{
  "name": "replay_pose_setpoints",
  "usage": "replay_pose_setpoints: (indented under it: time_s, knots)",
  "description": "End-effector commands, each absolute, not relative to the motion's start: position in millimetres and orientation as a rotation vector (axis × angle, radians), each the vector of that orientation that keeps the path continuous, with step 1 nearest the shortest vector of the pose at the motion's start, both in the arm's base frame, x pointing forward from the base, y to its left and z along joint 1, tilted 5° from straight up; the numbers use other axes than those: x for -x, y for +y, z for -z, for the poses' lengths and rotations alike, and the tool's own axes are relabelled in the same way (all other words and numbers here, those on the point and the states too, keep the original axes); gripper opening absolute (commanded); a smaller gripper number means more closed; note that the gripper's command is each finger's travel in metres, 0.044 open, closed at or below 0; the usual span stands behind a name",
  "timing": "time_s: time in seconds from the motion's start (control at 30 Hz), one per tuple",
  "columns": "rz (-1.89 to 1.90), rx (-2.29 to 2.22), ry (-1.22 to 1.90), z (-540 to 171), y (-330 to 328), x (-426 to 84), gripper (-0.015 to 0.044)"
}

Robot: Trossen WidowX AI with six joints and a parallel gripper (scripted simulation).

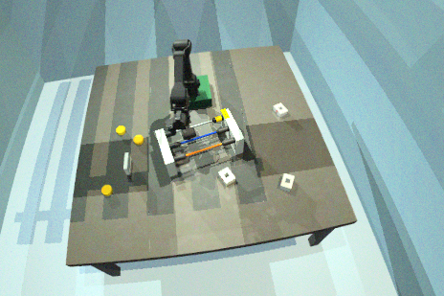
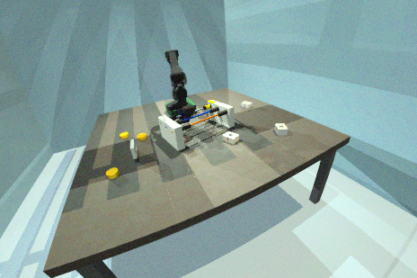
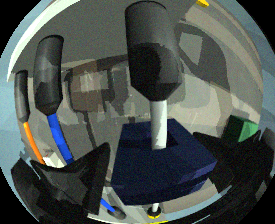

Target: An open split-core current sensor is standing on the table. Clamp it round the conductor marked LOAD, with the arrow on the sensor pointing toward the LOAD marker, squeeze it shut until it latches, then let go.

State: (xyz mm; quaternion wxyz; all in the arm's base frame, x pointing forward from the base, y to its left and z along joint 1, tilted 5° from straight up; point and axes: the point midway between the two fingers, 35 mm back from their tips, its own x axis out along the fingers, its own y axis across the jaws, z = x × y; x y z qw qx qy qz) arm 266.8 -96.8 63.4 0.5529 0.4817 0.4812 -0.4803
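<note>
The dark blue sensor sits round the white conductor, which passes through its opening close to a black sleeve. Its two halves look together in the wrist view; whether the latch has caught cannot be told. No arrow or LOAD lettering can be made out. My gripper is open, one finger on each side of the sensor. A gap shows beside the left finger; the right finger is close to the sensor's side, and contact there is unclear.
The blue conductor and orange conductor run alongside, between two white end walls. White blocks, yellow discs and a thin upright white plate stand around.
</note>
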Motion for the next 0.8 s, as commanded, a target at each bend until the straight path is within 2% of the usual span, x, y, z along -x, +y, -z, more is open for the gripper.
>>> replay_pose_setpoints:
  time_s: [0.0,0.3,0.77]
  knots:
    - [1.135,-1.139,1.137,-65.7,-96.8,-267.2,0.0440]
    - [1.131,-1.134,1.133,-175.0,-91.1,-259.9,0.0440]
    - [1.131,-1.134,1.133,-177.3,-90.8,-259.2,0.0440]
